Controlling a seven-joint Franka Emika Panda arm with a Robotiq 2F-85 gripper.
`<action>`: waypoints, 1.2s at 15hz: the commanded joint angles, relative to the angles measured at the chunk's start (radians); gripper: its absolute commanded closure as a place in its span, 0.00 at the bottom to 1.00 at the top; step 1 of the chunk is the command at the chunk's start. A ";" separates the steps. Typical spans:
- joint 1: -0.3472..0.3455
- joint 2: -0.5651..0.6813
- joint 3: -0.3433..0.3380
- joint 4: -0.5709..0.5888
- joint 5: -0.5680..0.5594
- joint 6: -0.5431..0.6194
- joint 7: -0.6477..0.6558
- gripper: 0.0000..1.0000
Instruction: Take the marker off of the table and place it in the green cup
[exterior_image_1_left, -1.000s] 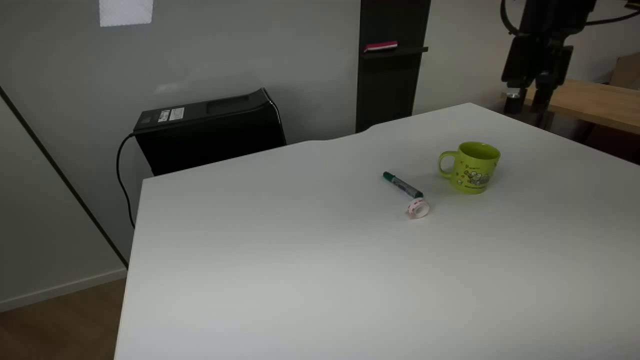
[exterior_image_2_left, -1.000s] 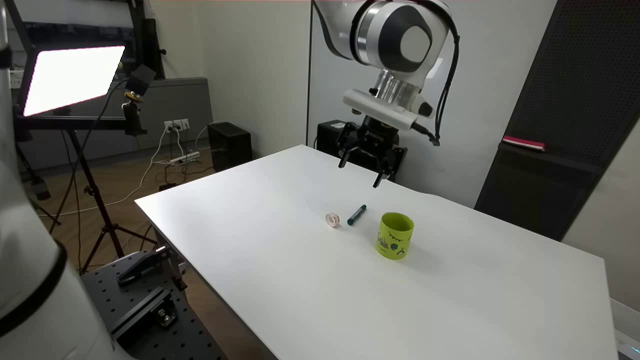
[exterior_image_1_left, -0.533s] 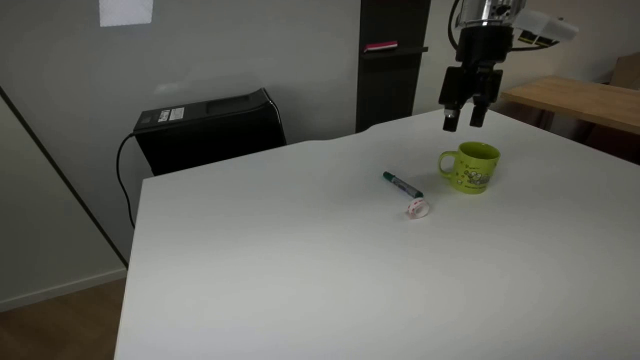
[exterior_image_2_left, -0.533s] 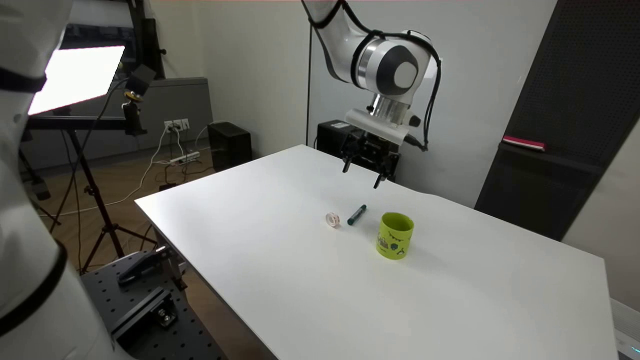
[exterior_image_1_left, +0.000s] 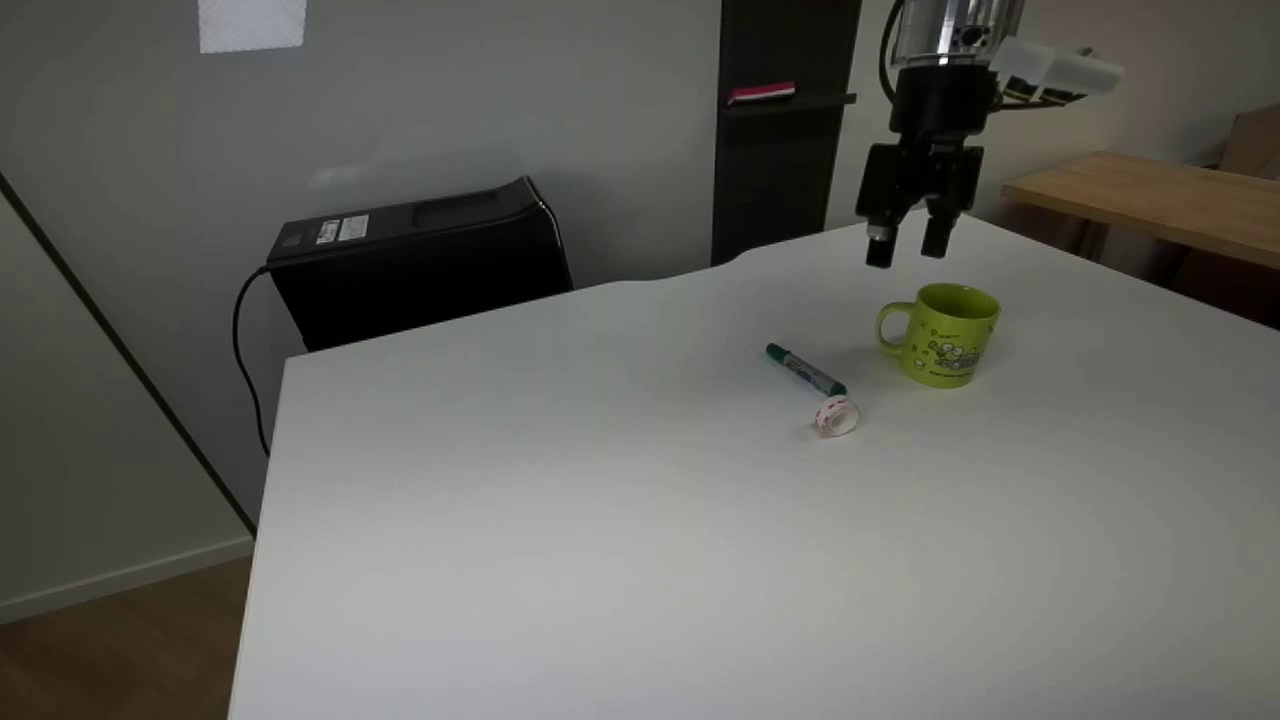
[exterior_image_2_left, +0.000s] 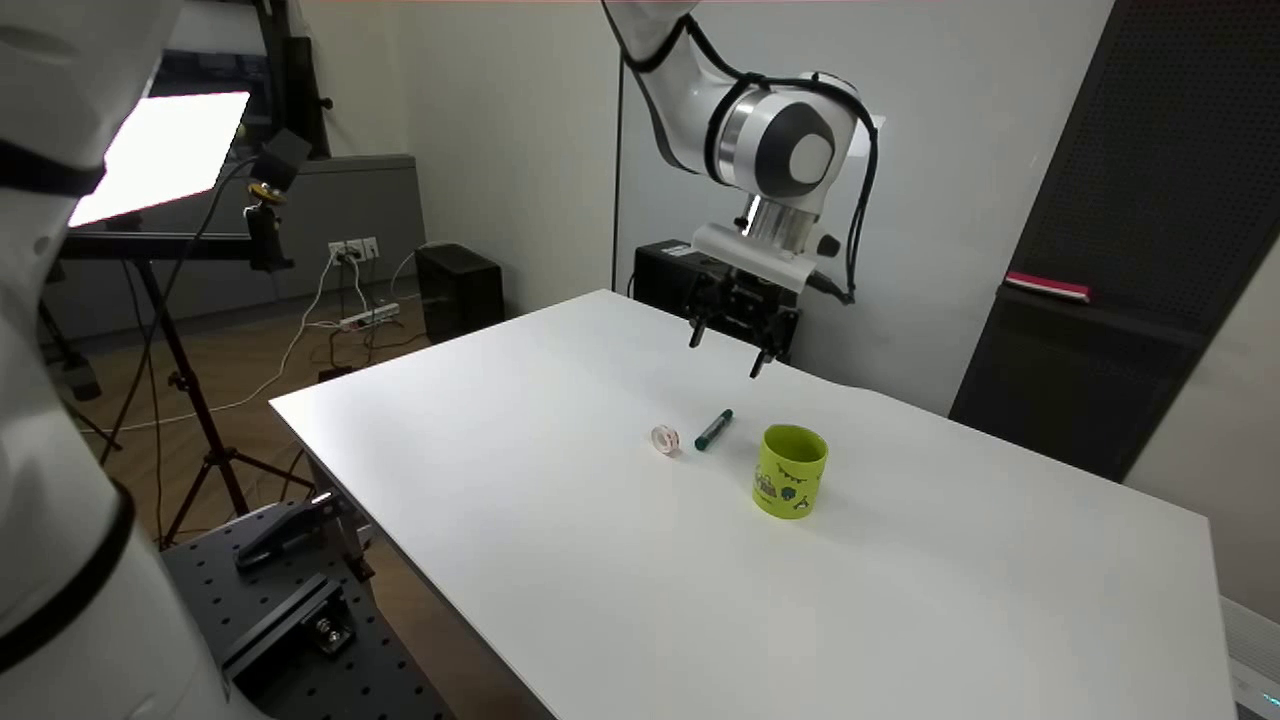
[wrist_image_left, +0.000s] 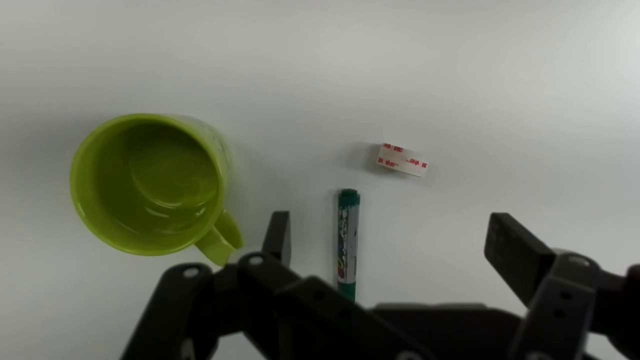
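The marker (exterior_image_1_left: 805, 371) is green with a pale printed label and lies flat on the white table (exterior_image_1_left: 560, 560). It also shows in an exterior view (exterior_image_2_left: 714, 430) and in the wrist view (wrist_image_left: 348, 240), where the gripper hides its lower end. The green cup (exterior_image_1_left: 940, 350) stands upright beside it, its handle towards the marker. The cup (exterior_image_2_left: 790, 475) looks empty in the wrist view (wrist_image_left: 160, 175). My gripper (exterior_image_1_left: 907, 257) is wide open and empty, well above the table. In the wrist view the marker appears between the fingers (wrist_image_left: 387, 230), nearer the left one.
A small roll of white and red tape (exterior_image_1_left: 836, 417) stands on the table close to one end of the marker; it shows in the wrist view too (wrist_image_left: 403, 160). A black box-shaped device (exterior_image_1_left: 420, 260) stands behind the table edge. A light wooden table (exterior_image_1_left: 1150, 200) is farther back.
My gripper has moved from beyond the table's far right edge to the left, over the table, in an exterior view, slowing lately. It stays open. The marker, cup and tape have not moved.
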 joint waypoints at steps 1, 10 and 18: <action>-0.021 0.018 0.023 0.021 -0.013 -0.021 0.002 0.00; 0.013 0.172 0.017 0.108 -0.086 0.052 0.054 0.00; 0.061 0.316 -0.019 0.249 -0.107 0.058 0.285 0.00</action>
